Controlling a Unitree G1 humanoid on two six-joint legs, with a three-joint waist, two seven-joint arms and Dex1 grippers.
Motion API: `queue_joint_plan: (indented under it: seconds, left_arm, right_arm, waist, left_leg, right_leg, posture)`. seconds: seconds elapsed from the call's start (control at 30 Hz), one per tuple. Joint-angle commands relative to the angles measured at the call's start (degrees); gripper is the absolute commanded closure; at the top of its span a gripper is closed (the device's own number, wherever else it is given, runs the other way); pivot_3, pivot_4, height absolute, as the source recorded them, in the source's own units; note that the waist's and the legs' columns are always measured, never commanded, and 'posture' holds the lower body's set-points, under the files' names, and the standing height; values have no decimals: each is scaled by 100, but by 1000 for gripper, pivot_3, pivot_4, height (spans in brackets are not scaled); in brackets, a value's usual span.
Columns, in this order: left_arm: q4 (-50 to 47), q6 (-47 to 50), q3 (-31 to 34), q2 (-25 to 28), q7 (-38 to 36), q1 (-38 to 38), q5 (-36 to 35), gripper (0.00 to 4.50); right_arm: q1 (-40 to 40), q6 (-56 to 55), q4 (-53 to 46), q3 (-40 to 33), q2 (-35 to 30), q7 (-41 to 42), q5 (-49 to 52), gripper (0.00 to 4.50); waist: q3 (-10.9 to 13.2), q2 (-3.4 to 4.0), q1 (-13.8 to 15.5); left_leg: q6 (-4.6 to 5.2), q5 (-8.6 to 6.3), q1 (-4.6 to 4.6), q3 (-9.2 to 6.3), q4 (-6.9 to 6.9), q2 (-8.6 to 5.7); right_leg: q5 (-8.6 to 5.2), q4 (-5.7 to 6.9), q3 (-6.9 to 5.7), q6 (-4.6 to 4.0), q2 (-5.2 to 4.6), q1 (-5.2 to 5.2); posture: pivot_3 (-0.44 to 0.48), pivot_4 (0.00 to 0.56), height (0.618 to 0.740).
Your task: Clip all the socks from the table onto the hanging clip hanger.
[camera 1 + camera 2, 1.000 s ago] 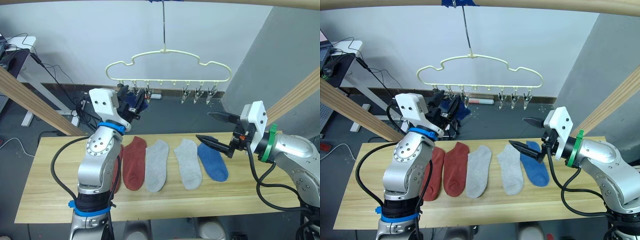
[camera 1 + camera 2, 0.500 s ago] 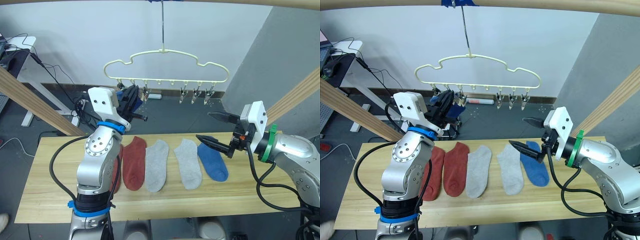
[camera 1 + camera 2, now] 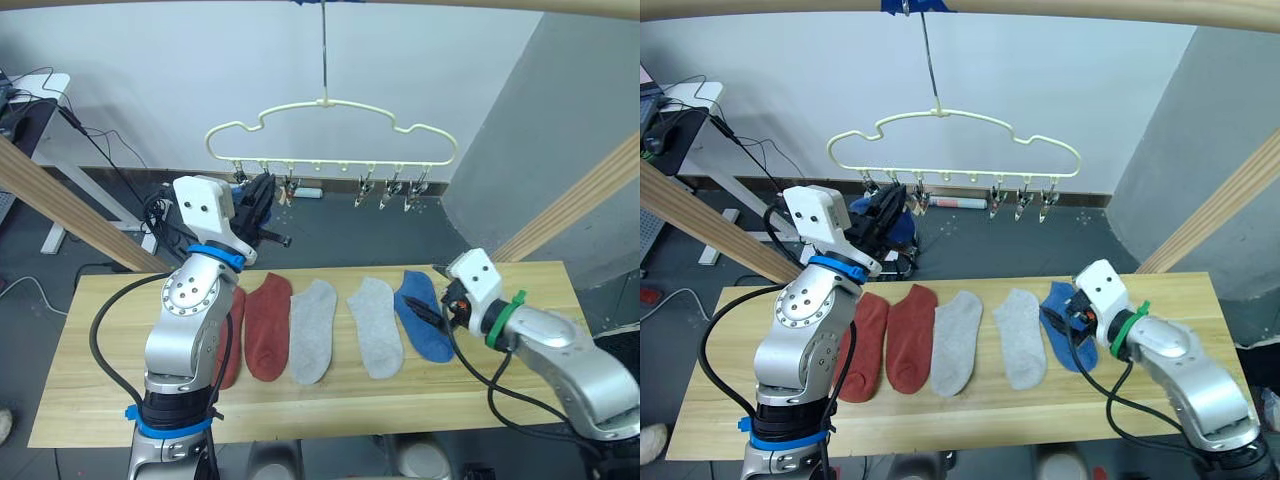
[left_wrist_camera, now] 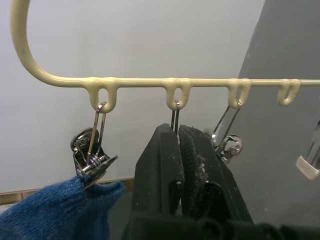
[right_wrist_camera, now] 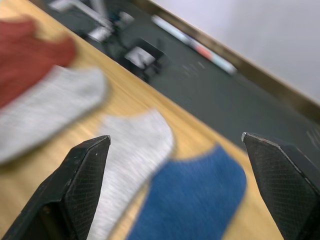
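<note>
Right gripper, open, has dropped over the blue sock; left gripper apparently closed.

Socks: two rust-red, two light grey, blue (one more blue clipped). Hanger pale yellow; table light wood.

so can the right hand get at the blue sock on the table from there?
Probably yes: the right hand is open, poised right over the blue fabric ankle sock, which lies flat and uncovered on the light wooden plank table.
</note>
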Motion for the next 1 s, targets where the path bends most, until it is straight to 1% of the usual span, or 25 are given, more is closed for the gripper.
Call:
queue_joint_plan:
  seconds: [0.03,0.1,0.17,0.33,0.57,0.67,0.77,0.9,1.0]
  left_arm:
    - [-249,-24,31,36,-53,-26,-45,4499]
    - [-243,-9,33,34,-54,-44,-53,4499]
    - [-253,24,37,37,-45,-67,-64,4499]
    - [-289,65,42,51,-63,-24,-88,4499]
    - [-284,100,78,45,-86,-22,-127,4499]
    - [-283,145,131,54,-151,-20,-229,4500]
    - [-303,225,204,46,-225,-31,-439,4500]
    - [-389,489,389,34,-314,-86,-917,4500]
    - [-480,679,516,156,-439,-115,-1241,4500]
  right_arm:
    - [24,-263,488,270,373,-495,-562,65]
    - [-3,-364,854,301,701,-754,-755,65]
    - [-18,-227,1271,407,934,-1014,-1034,65]
    - [4,-151,1649,285,1521,-1384,-1216,65]
    - [-83,-71,2122,67,1960,-1469,-1195,65]
    - [-74,-37,2267,63,2020,-1437,-1214,651]
    - [-33,-27,2279,66,2044,-1411,-1240,1717]
    - [4,-59,2274,70,2048,-1388,-1266,3130]
    - [25,-134,2192,62,1989,-1317,-1266,4168]
  waist:
    - [1,2,2]
    - [2,1,2]
    - [3,2,3]
    - [7,4,3]
    - [7,4,4]
    - [7,4,5]
    - [7,4,5]
    - [7,4,7]
    - [7,4,10]
  left_leg:
    - [0,0,0,-1,0,0]
    - [0,0,0,-1,-1,0]
    - [0,0,0,1,-3,0]
    - [0,0,0,0,-4,2]
    - [0,0,1,1,-2,0]
    - [0,0,1,-1,-3,1]
    - [0,0,1,0,-3,1]
    - [0,0,1,-1,-3,1]
    - [0,0,2,-1,-2,1]
  right_leg:
    - [0,0,-1,0,0,0]
    - [0,-1,-2,0,0,0]
    - [0,-2,0,0,0,0]
    - [0,-3,-1,0,-1,0]
    - [1,-2,2,2,-1,0]
    - [1,-1,0,2,0,0]
    - [1,-1,1,2,0,0]
    - [1,-1,0,2,0,0]
    - [1,-1,0,3,0,1]
  posture:
    - [-213,350,740]
    - [-212,352,740]
    - [-203,354,740]
    - [-196,358,740]
    - [-195,357,740]
    - [-190,355,740]
    - [-186,354,740]
    - [-182,356,740]
    - [-180,359,740]
